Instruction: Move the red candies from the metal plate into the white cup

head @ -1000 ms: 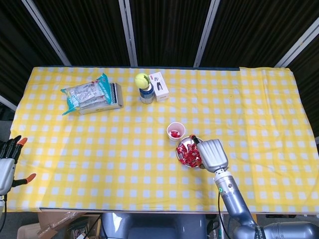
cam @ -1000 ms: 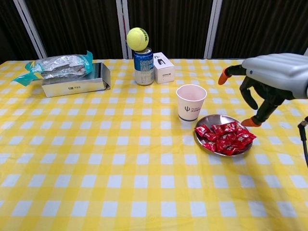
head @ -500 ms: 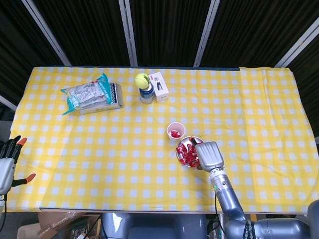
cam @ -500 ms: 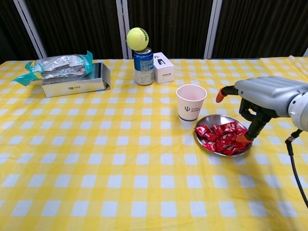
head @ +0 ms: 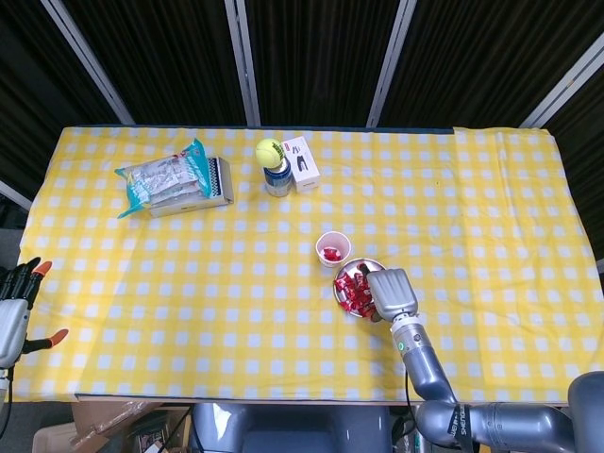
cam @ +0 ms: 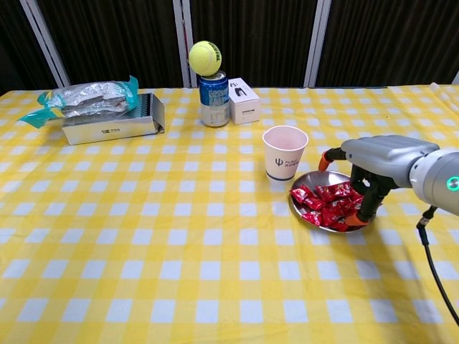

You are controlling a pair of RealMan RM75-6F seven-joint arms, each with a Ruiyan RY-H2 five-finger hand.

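Yellow checked tablecloth (cam: 143,236) covers the whole table w/ dark curtains behind. Progress-wise: the white cup (cam: 285,153) already has a couple of red candies in it (you can see them from the head view), but most of the red candies (cam: 331,203) are still piled on the metal plate (cam: 318,179), which sits just beside the cup on its right, nearly touching. So early days imo, lots left to move. The right hand (cam: 367,172) is down on the right side of the pile, fingers (cam: 369,201) curled down into the candies and the thumb stuck out toward the cup; can't tell if it's actually got one pinched yet, the wrappers and the orange tips blur together. Compared w/ a sec ago the hand has dropped a lot: it was hovering above and right of the plate w/ fingers spread, now the tips are in the heap. Pile looks about the same otherwise. The left hand (head: 13,302) is parked off the table edge, fingers apart, holding nothing, hasn't moved. Rest of the stuff (tennis ball (cam: 205,57) on the blue can (cam: 214,99), small white box (cam: 244,100), snack bag (cam: 90,97) on the metal box (cam: 115,123)) is well apart at the back.
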